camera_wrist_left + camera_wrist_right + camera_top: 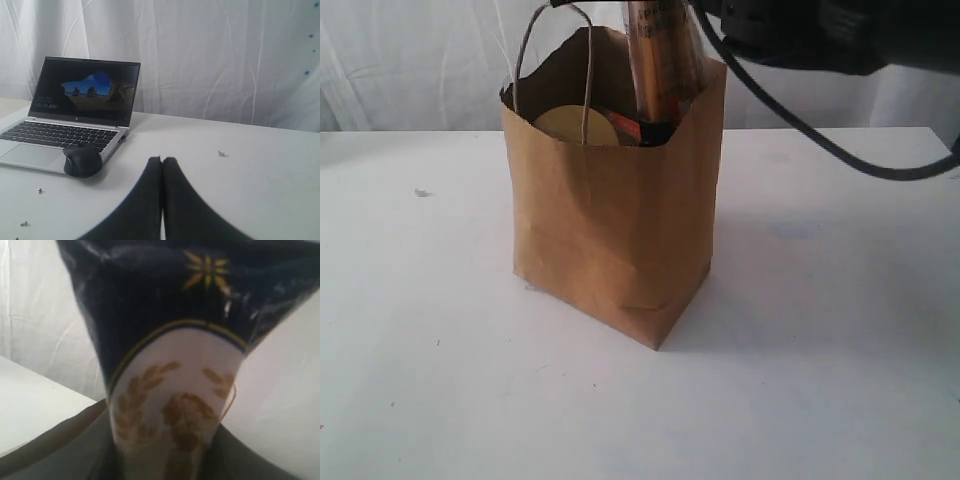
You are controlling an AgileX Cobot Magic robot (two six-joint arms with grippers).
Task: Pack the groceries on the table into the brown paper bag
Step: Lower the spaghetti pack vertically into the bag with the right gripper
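Upright spaghetti pack [663, 70] pokes from brown paper bag [610, 230].

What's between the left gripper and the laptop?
A black mouse at the laptop's near corner, on the left gripper's side; left wrist view shows it.

The left gripper [161, 161] is seen with its two black fingers [175, 200] pressed together above the white table [260, 180]. An open laptop [75, 115] is set on the table, its screen lit. A black mouse [81, 160] is placed right against its front corner. A white curtain [225, 60] is hung behind.
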